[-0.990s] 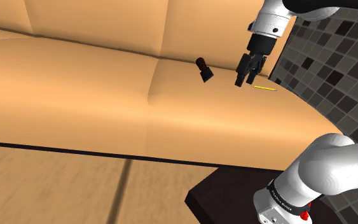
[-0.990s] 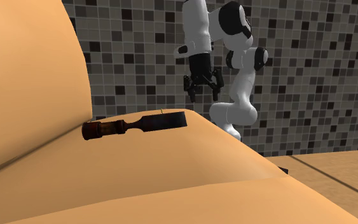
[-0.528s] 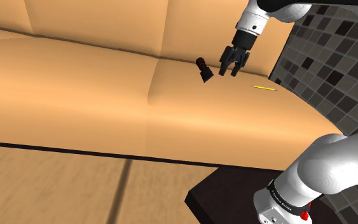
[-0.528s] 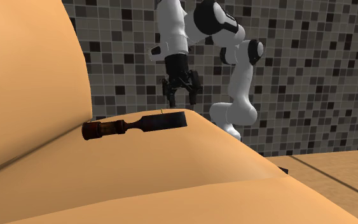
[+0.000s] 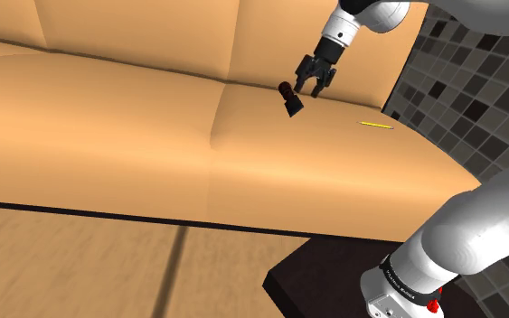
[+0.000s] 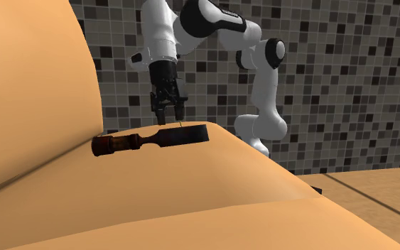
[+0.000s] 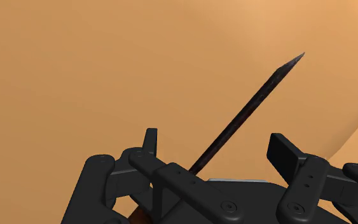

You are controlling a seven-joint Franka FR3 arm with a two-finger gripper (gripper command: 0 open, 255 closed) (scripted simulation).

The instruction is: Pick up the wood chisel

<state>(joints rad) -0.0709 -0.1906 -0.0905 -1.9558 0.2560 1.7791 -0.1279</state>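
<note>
1. On the sofa seat, close to the crease under the backrest, the chisel is lying on its narrow edge. In the second exterior view the chisel is showing a dark brown handle toward that view's left and a dark blade toward its right.
2. Just above the chisel, the gripper is hanging from the white arm and pointing down at it, apart from it.
3. Its fingers are standing well apart and gripping nothing. In the wrist view the chisel is running as a thin dark line between them, touching neither.
4. In the second exterior view the gripper is hovering over the blade end.
5. A thin yellow stick is lying on the same seat, toward the shoulder view's right, well apart from the chisel.
6. A wall of grey and black tiles is standing behind the arm.
7. The dark stand is sitting on a wooden floor in front of the sofa.
</note>
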